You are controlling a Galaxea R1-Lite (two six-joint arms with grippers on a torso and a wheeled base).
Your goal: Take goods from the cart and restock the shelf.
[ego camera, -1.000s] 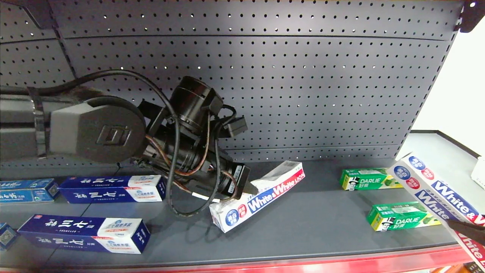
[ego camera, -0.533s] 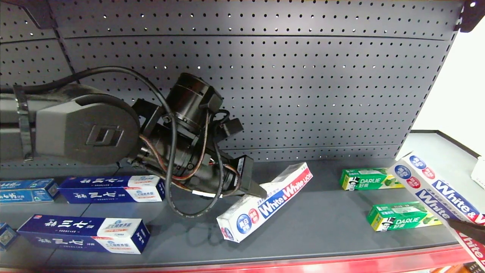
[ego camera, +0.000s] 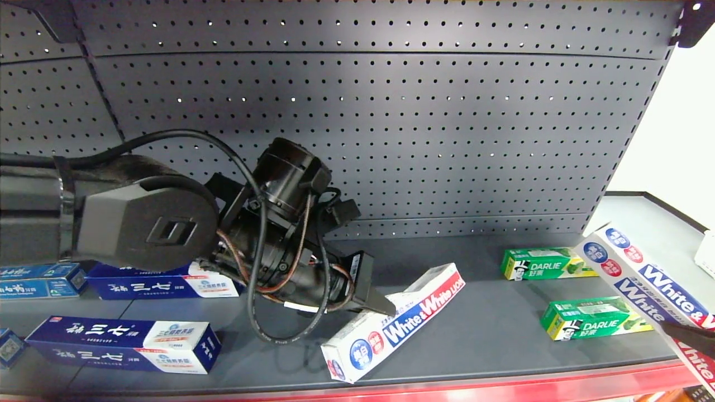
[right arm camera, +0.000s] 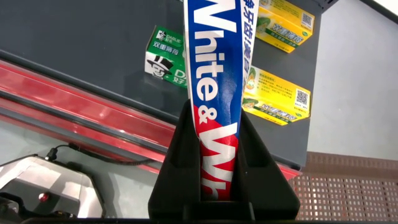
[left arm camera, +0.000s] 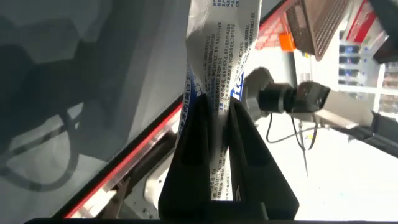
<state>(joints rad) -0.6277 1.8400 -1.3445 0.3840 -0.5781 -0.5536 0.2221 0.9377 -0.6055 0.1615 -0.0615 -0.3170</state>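
Toothpaste box [ego camera: 410,318] clamped mid-length in our left gripper [ego camera: 386,307], long axis eight to two o'clock over the shelf [ego camera: 491,340]

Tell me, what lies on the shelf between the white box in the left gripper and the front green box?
Nothing: in the head view the grey shelf is bare between the white box and the front green box.

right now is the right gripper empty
No, the right gripper is shut on a white, blue and red toothpaste box that juts out past its tips.
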